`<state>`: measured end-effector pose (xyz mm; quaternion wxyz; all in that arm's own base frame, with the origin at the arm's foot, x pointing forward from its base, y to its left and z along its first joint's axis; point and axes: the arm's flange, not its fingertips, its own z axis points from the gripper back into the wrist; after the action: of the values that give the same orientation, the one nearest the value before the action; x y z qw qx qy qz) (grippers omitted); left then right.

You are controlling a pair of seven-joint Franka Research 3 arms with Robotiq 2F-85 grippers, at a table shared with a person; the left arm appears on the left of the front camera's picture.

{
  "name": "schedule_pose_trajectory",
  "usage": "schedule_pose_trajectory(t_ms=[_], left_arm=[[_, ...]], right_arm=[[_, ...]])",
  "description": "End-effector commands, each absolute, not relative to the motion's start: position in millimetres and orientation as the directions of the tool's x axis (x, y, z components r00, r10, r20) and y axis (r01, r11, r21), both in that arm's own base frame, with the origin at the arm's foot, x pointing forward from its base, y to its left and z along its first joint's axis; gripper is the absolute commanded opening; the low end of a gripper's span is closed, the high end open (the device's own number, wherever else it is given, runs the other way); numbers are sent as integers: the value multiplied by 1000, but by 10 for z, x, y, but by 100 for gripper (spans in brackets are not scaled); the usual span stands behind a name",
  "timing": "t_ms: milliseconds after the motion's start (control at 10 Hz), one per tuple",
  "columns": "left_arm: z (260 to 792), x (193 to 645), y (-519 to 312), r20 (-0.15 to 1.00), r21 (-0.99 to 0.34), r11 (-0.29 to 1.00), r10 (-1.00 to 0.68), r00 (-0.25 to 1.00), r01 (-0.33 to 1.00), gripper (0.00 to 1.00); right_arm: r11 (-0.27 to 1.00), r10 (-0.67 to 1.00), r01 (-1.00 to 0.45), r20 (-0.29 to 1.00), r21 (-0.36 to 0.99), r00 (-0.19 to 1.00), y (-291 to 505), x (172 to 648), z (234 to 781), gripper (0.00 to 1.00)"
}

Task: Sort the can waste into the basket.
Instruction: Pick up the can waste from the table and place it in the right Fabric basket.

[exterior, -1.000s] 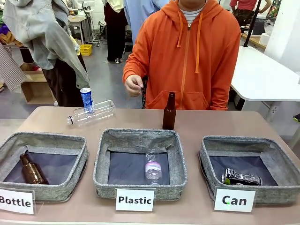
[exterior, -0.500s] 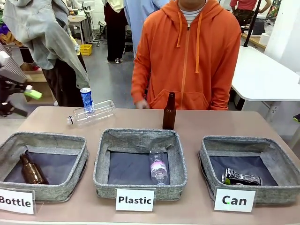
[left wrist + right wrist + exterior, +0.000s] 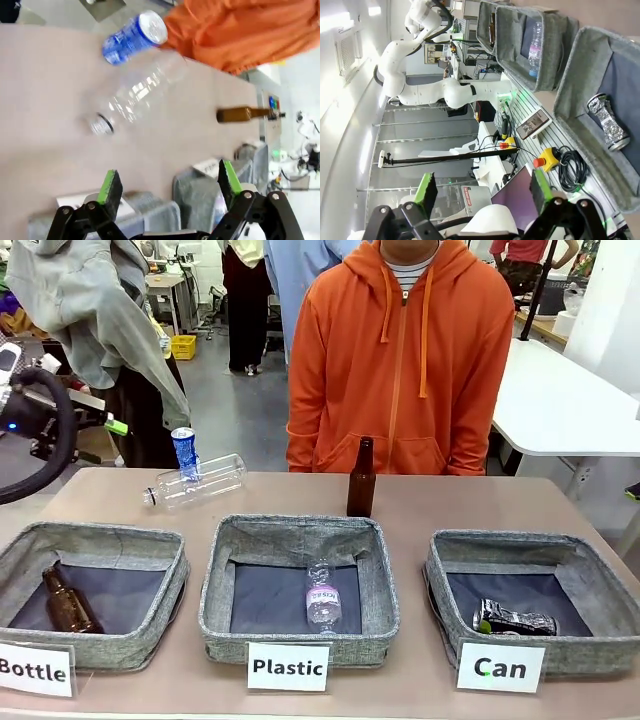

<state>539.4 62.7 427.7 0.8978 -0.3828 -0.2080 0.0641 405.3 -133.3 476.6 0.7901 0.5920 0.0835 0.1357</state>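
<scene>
While holding both pairs of jaws spread and empty, points left gripper (image 3: 167, 182) at blue can (image 3: 135, 37), upright well beyond it beside a lying clear bottle (image 3: 135, 97); shows dark can (image 3: 515, 619) lying in Can basket (image 3: 530, 542), well apart from right gripper (image 3: 482, 187); counts two cans, three bins (image 3: 298, 528)

1. tabletop (image 3: 470, 502) was matt pinkish-brown and ran the full width of the front view.
2. floor (image 3: 225, 410) beyond it was smooth grey, evenly lit.
3. a white table (image 3: 560, 405) stood at far right, with a white pillar (image 3: 615, 300) rising at the picture's edge above it.
4. a grey garment (image 3: 85, 300) hung at upper left. an open tan box (image 3: 78, 435) sat on the floor below it.
5. a yellow crate (image 3: 183, 346) lay farther back on the floor.
6. right wrist view: pale wall (image 3: 345, 125), with a bright light patch (image 3: 375, 10) near its top.
</scene>
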Motion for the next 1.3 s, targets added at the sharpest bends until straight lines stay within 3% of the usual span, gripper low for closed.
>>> schedule_pose_trajectory(t_ms=[0, 500, 700, 800, 900, 1000, 1200], left_arm=[[4214, 5510, 595, 357, -691, 723, 329, 874, 10, 100], [4277, 5394, 627, 325, -714, 699, 274, 905, 44, 100], [4183, 5786, 635, 285, -693, 721, 285, 915, -9, 100], [4077, 6064, 610, 313, -673, 737, 209, 926, 62, 100], [4050, 6215, 572, 490, -641, 711, 90, 867, 289, 100], [4003, 6306, 589, 584, -569, 683, -56, 810, 458, 100], [3923, 6478, 778, 709, -520, 531, -169, 685, 669, 100]], right_arm=[[265, 314, -139, 51, 954, 948, -1317, 4016, 4743, 100], [265, 314, -139, 51, 954, 948, -1317, 4016, 4743, 100], [265, 314, -139, 51, 954, 948, -1317, 4016, 4743, 100], [265, 314, -139, 51, 954, 948, -1317, 4016, 4743, 100], [265, 314, -139, 51, 954, 948, -1317, 4016, 4743, 100], [265, 314, -139, 51, 954, 948, -1317, 4016, 4743, 100], [265, 314, -139, 51, 954, 948, -1317, 4016, 4743, 100]])
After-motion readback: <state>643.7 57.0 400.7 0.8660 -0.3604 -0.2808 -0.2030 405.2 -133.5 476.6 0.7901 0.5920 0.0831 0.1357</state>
